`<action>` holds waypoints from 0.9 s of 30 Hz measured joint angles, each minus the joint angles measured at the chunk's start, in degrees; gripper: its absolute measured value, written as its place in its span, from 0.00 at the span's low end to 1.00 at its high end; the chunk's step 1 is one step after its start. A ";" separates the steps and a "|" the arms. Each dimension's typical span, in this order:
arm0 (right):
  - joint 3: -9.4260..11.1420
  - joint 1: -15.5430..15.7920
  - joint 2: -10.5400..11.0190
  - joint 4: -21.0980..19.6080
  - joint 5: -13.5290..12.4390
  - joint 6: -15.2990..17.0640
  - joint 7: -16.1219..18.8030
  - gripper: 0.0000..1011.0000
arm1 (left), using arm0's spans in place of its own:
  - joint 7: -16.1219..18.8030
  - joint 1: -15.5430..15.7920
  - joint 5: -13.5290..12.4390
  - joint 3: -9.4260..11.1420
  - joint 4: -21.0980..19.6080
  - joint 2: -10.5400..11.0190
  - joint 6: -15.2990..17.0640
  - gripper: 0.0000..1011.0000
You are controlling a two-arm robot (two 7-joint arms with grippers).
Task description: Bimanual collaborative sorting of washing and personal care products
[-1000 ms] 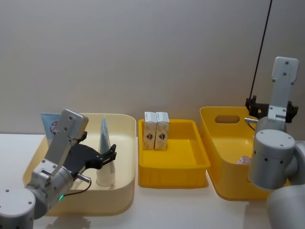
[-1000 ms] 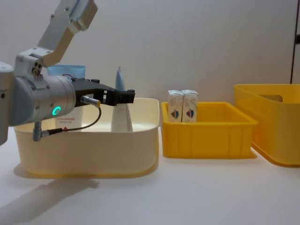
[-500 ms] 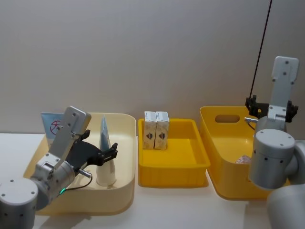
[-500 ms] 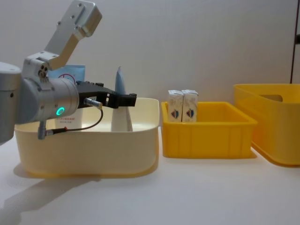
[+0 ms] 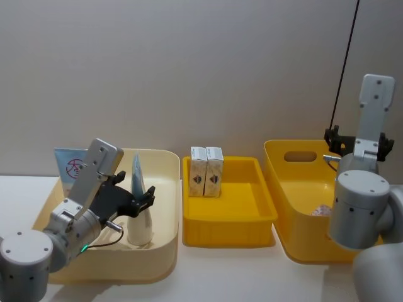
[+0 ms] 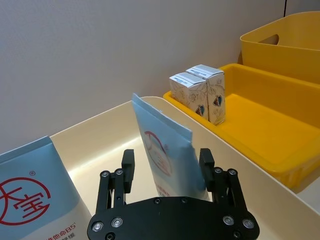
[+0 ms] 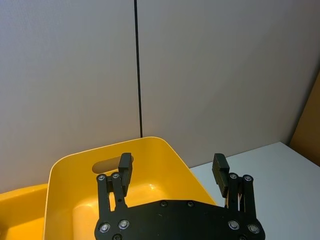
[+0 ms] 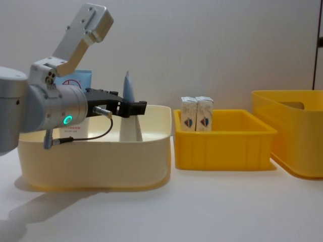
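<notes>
A white squeeze tube (image 5: 140, 220) with a flat light-blue end stands upright in the cream bin (image 5: 160, 255). My left gripper (image 6: 167, 156) is open, with one finger on each side of the tube's upper part (image 6: 165, 150) and small gaps between. A second tube with a red circular logo (image 6: 30, 200) leans at the bin's far left corner (image 5: 70, 167). Two cream cartons (image 5: 206, 171) with shield emblems stand side by side at the back of the middle yellow tray (image 5: 230, 229). My right gripper (image 7: 172, 162) hangs open and holds nothing above the deep yellow bin (image 7: 65, 200).
The three containers stand in a row close together on the white table: cream bin (image 8: 96, 161), shallow yellow tray (image 8: 224, 148), deep yellow bin (image 8: 298, 141). Something pale lies in the deep bin (image 5: 321, 211). A wall rises just behind them, with a black cable (image 5: 345, 63) at right.
My left gripper has moved forward, so its open fingers now straddle the standing tube, and the left arm's elbow has risen a little. The right arm has not moved.
</notes>
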State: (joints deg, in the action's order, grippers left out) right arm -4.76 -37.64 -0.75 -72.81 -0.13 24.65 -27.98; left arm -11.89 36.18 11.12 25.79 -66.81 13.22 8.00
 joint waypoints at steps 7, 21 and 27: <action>0.00 0.00 0.00 0.00 0.00 0.00 0.00 0.99 | -0.33 0.46 -0.16 0.09 0.79 -0.17 -0.24 0.62; 0.00 0.00 0.00 0.00 0.00 0.00 0.00 0.99 | -0.59 0.80 -0.26 0.18 1.38 -0.33 -0.48 0.28; 0.00 0.00 0.00 0.00 0.00 0.00 0.00 0.99 | -0.64 0.85 -0.28 0.18 1.49 -0.33 -0.53 0.24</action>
State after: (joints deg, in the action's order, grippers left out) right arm -4.77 -37.64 -0.75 -72.81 -0.13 24.65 -27.98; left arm -12.53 37.03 10.84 25.97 -65.33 12.89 7.47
